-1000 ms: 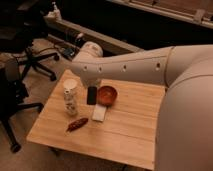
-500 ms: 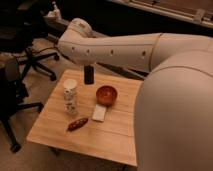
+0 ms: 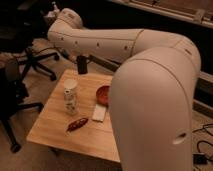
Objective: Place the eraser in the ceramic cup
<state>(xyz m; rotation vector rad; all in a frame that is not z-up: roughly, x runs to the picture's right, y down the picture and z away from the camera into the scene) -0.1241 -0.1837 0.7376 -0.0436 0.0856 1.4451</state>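
The claw [image 3: 82, 58], under the arm left of centre, is shut and empty above the worktop's [image 3: 52, 125] far edge: drawing-back step, next probably moving farther away from the table

Thick cream-white arm [image 3: 150, 75] of smooth rounded shells, small dark screw dots along it; dark gripper [image 3: 81, 62] underneath, upper left of centre.
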